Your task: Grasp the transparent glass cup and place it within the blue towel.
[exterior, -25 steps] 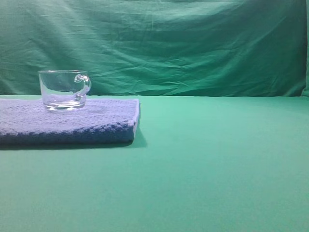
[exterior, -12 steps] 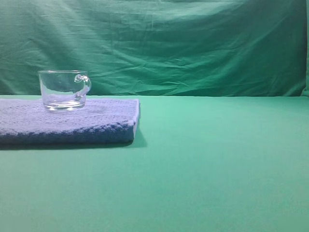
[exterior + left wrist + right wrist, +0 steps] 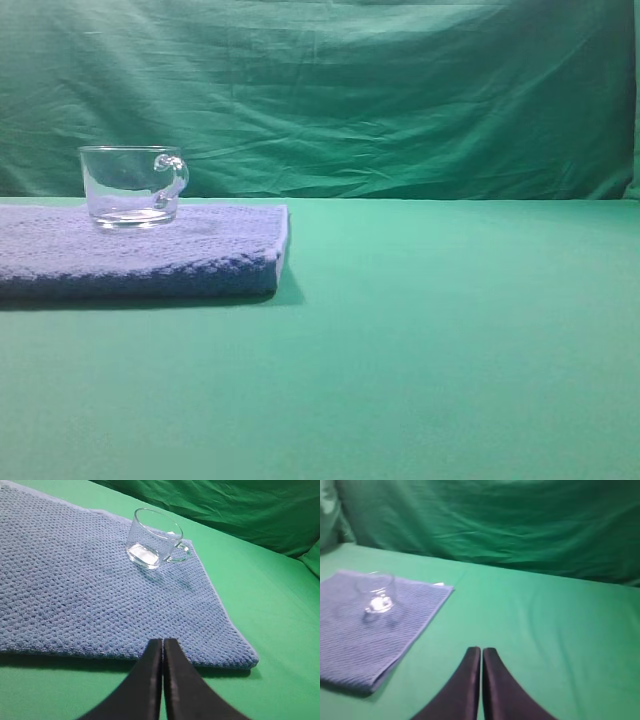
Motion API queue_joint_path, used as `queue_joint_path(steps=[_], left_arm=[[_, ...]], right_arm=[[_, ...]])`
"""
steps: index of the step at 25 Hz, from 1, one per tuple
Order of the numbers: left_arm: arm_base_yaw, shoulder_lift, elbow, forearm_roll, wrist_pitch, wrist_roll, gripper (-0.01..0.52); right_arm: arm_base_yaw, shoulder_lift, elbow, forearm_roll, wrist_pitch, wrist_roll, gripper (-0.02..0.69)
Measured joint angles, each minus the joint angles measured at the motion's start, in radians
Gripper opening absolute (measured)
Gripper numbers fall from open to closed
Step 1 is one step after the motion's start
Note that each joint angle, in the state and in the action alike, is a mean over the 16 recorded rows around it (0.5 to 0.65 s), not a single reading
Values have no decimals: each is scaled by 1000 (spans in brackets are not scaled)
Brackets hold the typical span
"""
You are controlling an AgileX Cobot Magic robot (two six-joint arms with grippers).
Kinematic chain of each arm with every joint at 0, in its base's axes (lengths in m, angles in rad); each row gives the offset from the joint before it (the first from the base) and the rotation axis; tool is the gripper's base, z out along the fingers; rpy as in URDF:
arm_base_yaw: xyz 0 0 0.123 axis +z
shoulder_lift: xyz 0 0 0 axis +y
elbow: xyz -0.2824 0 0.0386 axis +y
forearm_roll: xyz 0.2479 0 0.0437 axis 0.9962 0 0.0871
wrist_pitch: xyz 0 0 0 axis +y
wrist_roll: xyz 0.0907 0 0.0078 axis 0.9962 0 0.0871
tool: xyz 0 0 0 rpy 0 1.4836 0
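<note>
The transparent glass cup (image 3: pixel 132 186) stands upright on the blue towel (image 3: pixel 190 255) at the left, handle to the right. It also shows in the left wrist view (image 3: pixel 154 539) near the towel's (image 3: pixel 75 600) far right corner, and blurred in the right wrist view (image 3: pixel 377 596) on the towel (image 3: pixel 360 640). My left gripper (image 3: pixel 163 641) is shut and empty, over the towel's near edge, well back from the cup. My right gripper (image 3: pixel 481 650) is shut and empty over the green table, right of the towel. Neither gripper shows in the exterior view.
A green cloth covers the table (image 3: pixel 450 340) and hangs as a wrinkled backdrop (image 3: pixel 380 90) behind it. The towel's right edge lies left of the table's middle.
</note>
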Motion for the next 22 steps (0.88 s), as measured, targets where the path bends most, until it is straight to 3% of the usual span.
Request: queue_joint_path(steps=[11,22], left_arm=[[0,0,0,0,0,0,0],[0,0,0,0,0,0,0]], right_arm=[[-86,-67,241,-2,-93,-1,0],[-87,-67,294,-7,-120,-7,0]])
